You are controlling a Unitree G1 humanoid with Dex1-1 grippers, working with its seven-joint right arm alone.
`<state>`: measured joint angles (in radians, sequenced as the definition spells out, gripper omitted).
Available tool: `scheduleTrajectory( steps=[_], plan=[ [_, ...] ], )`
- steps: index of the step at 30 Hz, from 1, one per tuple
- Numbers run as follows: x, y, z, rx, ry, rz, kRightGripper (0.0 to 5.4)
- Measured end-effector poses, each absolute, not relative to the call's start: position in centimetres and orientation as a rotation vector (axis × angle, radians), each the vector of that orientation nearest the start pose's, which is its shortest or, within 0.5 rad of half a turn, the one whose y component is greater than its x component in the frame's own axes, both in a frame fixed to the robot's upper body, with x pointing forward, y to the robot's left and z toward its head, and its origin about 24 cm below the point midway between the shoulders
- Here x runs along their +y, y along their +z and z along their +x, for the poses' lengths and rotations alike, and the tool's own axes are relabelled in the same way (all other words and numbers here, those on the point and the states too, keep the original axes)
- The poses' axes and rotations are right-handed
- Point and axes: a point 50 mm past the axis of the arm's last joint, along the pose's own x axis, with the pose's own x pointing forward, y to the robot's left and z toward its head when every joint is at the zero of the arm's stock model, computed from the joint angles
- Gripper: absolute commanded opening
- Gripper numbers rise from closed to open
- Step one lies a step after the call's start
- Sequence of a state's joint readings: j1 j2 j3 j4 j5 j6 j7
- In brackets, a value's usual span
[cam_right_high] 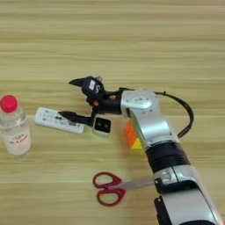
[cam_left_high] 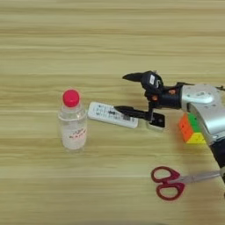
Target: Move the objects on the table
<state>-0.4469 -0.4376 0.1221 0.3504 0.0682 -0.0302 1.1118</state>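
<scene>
Right gripper (cam_left_high: 125, 92) open, 2 black fingers spread wide, holding nothing; the lower finger (cam_left_high: 132, 111) lies over the right end of the slim white remote (cam_left_high: 107, 114), the upper finger (cam_left_high: 134, 77) is over bare table (cam_left_high: 110, 39) further back. Remote flat, angled, between the bottle and the small block. Clear plastic bottle with red cap (cam_left_high: 72, 125) upright, just left of the remote, apart from it. Tiny white block with black face (cam_right_high: 102, 126) sits just beside the remote's right end, under the gripper's wrist. Multicoloured puzzle cube (cam_left_high: 192, 128) is right of the block, partly hidden by the silver forearm (cam_right_high: 147, 118). Red-handled scissors (cam_left_high: 169, 182) near the front edge, blades running under the arm. Risks, judged: if the gripper closes here it shuts on air above the remote; dropping the wrist could bump the block; swinging the forearm could drag the cube or scissors.
</scene>
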Motion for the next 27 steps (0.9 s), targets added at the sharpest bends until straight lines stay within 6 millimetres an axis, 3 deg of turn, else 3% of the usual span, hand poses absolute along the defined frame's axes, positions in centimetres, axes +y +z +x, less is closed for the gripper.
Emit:
scheduleTrajectory(
  steps=[9,27],
  plan=[
    [-19.4,9.0,30.4,0.207,1.150,-0.479,5.38],
    [-22.4,6.8,28.4,0.396,1.143,-0.558,5.38]
  ],
)
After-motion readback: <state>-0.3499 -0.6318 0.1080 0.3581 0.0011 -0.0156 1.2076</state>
